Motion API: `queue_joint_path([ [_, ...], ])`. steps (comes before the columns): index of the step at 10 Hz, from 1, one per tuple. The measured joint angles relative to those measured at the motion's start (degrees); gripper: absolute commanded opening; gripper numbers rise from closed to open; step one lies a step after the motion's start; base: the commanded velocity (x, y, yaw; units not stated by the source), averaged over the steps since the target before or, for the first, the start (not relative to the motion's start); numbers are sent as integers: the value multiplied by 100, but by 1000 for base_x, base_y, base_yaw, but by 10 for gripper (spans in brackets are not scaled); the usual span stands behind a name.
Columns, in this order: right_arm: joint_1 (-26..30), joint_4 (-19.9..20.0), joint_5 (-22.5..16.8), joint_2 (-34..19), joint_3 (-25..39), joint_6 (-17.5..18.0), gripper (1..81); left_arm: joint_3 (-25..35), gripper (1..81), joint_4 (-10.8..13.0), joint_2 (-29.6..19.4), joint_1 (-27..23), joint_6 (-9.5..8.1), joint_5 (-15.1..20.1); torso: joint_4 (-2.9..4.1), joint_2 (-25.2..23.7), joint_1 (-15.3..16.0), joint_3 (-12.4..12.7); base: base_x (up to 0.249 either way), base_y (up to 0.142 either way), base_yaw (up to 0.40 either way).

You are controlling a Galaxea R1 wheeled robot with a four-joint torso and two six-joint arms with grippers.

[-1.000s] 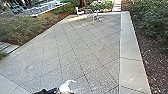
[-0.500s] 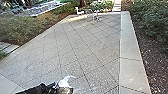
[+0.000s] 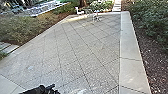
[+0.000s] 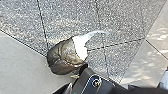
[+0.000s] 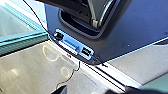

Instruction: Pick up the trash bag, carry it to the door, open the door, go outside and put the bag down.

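Trash bag [image 4: 62, 58]: low, against paving [image 3: 75, 50]
Left jaws [image 3: 55, 89]: near bag, state undetermined
Right jaws [image 5: 61, 90]: state undetermined
White furniture [image 3: 79, 11]: far end
Shrubs [image 3: 150, 22]: flanking paving

In your head view, the bottom edge cut off the left arm [image 3: 37, 90] and a whitish thing [image 3: 81, 91] near it, too blurred for you to name. The white objects [image 3: 79, 11] at the paving's [image 3: 75, 47] far end were also too small to tell.
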Motion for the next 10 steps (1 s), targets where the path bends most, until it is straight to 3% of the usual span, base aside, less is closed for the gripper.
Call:
queue_joint_path([
  [2, -4, 11, 12, 2, 0, 0, 811, -5, 811, 0, 80, 296, 32, -2, 0, 0, 2, 41, 0, 0, 0],
  [5, -43, 11, 1, -9, 0, -4, 811, -5, 811, -2, 435, 1317, 503, -48, -2, 0, 2, 529, 0, 0, 0],
  [6, -28, 11, 12, -9, 0, 2, 811, -5, 811, -2, 538, 1697, 675, -130, -41, -2, -5, 634, 0, 0, 0],
  [7, -37, 12, 11, 2, 0, 22, 811, -33, 811, 0, 625, 2080, 934, -234, -148, -2, -7, 704, 0, 0, 0],
  [10, -39, 12, 0, 22, 5, 29, 811, -49, 811, -2, 940, 3043, 1730, -750, -684, -2, -5, 922, 0, 0, 0],
])
